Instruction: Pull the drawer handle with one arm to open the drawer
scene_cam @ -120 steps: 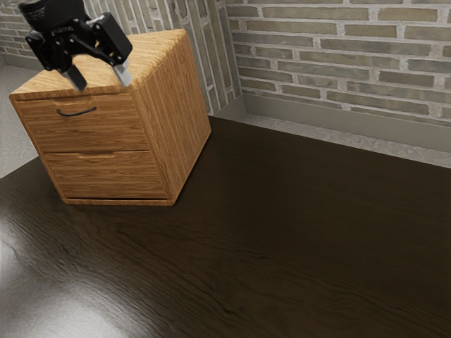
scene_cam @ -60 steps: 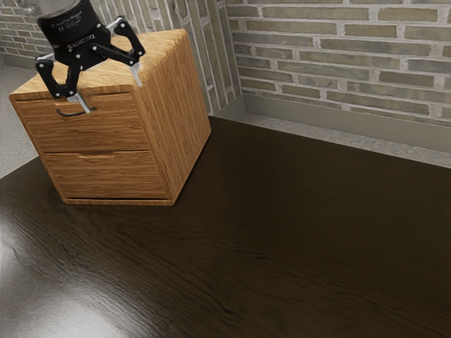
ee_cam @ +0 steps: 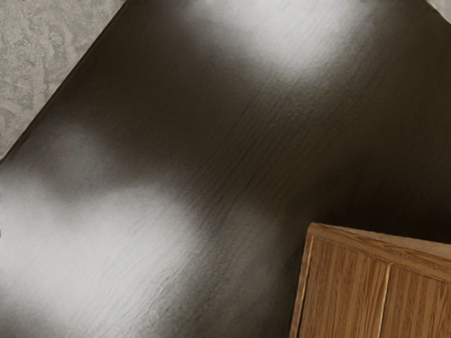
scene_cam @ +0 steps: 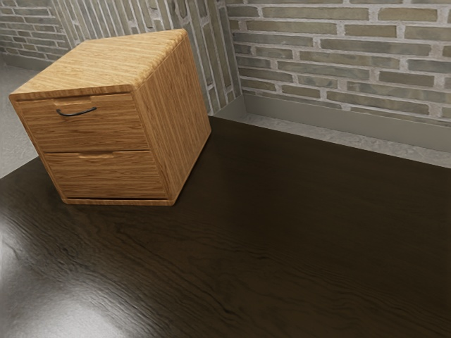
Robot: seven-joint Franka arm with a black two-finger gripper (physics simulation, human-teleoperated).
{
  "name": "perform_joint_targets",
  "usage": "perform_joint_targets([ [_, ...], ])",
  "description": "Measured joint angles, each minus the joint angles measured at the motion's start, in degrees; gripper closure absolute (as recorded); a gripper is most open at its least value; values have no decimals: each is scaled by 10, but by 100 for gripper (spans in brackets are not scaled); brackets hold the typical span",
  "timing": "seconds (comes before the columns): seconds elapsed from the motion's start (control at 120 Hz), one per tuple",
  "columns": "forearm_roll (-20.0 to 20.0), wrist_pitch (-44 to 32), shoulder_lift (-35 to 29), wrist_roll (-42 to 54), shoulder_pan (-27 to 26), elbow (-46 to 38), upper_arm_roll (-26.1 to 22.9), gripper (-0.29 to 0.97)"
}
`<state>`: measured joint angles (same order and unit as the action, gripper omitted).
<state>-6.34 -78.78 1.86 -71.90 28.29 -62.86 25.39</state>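
A wooden cabinet [scene_cam: 113, 120] with two drawers stands on the dark table at the exterior view's left. Its top drawer [scene_cam: 88, 125] carries a thin dark curved handle [scene_cam: 76, 112] and sits flush with the cabinet front, as does the lower drawer [scene_cam: 106, 174]. In the wrist view a corner of the cabinet [ee_cam: 373, 289] lies below the hand, with dark table beside it.
The dark wooden table [scene_cam: 282, 239] stretches wide toward the exterior view's right and front. A brick wall [scene_cam: 338, 49] runs behind it. Grey floor [ee_cam: 42, 49] shows past the table's edge in the wrist view.
The gripper was above the cabinet's front top edge, dropped toward the top drawer's handle, and has now left the exterior view. Both drawers look unchanged.
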Motion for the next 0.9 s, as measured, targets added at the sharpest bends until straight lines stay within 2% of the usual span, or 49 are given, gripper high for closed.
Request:
perform_joint_targets([
  [0.075, -1, -5, 0, -18, 25, 0, 2, 2],
  [0.142, -1, -9, 4, -31, 22, 0, 2, 2],
  [0.35, -2, -14, 7, -66, -97, 0, 2, 2],
  [0.458, -2, -15, 7, -80, -123, 0, 1, 2],
  [0.55, -4, -16, 8, -89, -107, 0, 1, 2],
  [0.783, -14, -17, 9, -108, -16, 1, -5, 2],
  [0.9, -15, -23, 13, -115, -9, 1, -7, 2],
])
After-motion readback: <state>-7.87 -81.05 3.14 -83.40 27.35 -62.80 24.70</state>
